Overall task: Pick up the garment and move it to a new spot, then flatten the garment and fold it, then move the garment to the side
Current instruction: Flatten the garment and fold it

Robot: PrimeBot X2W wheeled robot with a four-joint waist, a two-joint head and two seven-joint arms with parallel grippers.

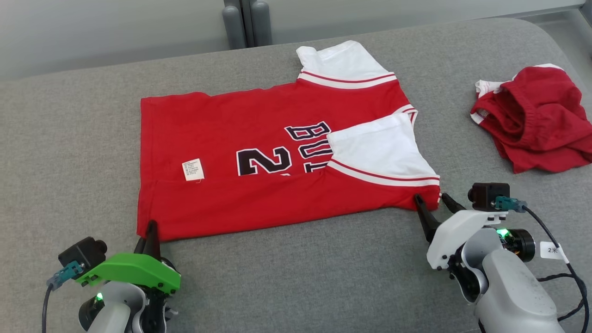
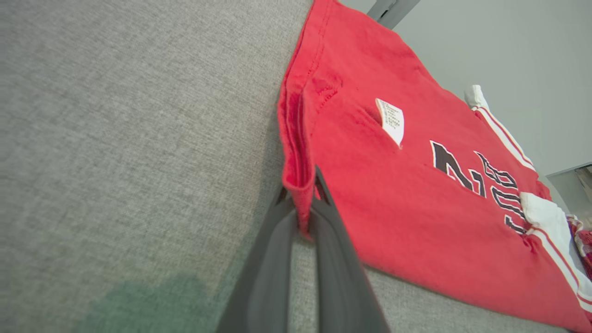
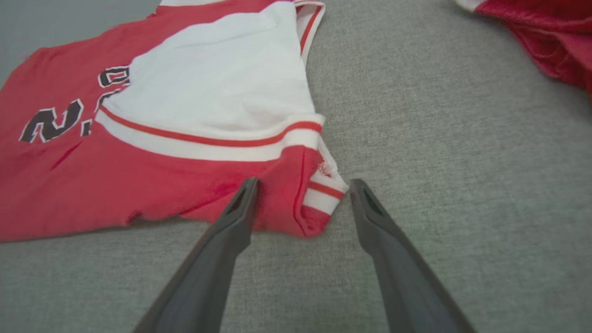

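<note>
The garment is a red jersey with white sleeves and dark lettering, lying flat on the grey cushion with one sleeve folded over its front. My left gripper is at its near left corner; the left wrist view shows that gripper shut on the garment's hem corner. My right gripper stands open at the near right corner. In the right wrist view the right gripper straddles the garment's red and white corner without pinching it.
A second crumpled red garment lies at the far right of the grey cushion. Behind the cushion's far edge are a pale wall and grey posts. A cable trails from the right wrist.
</note>
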